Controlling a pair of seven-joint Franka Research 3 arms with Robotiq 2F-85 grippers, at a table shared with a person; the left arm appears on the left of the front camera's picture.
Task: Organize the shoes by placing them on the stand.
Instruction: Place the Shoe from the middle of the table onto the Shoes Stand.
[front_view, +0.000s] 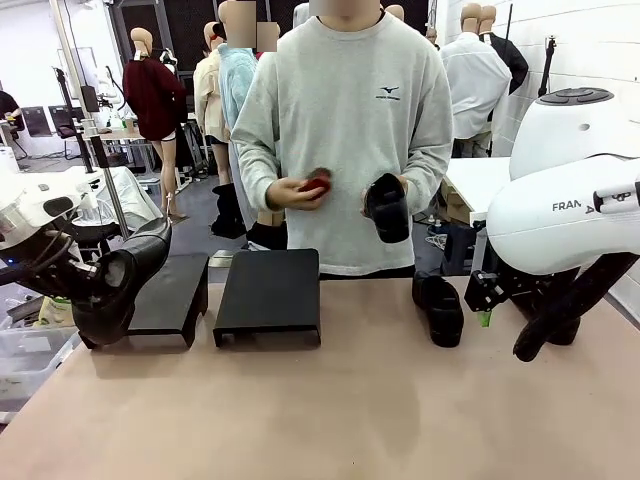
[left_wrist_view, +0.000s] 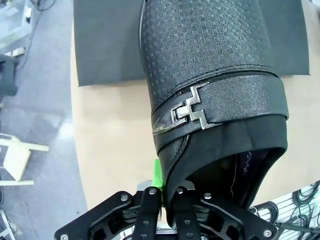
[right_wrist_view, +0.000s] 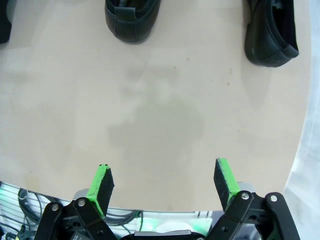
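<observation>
At the table's left edge, one shoe (left_wrist_view: 215, 75) is pinched by its heel collar in the left gripper (left_wrist_view: 160, 197), jaws clamped tight on the rim, toe hanging over the left stand (left_wrist_view: 105, 45). With a grip that thin, some swing is probably to be expected, so the sole should be lowered flat onto the top before anything's let go, with room kept alongside for a second one. The right gripper (right_wrist_view: 162, 182) is spread wide and empty, two more shoes (right_wrist_view: 132, 20) (right_wrist_view: 270, 32) lying ahead. A fourth shoe (front_view: 388, 208) is held by the person (front_view: 345, 120).
</observation>
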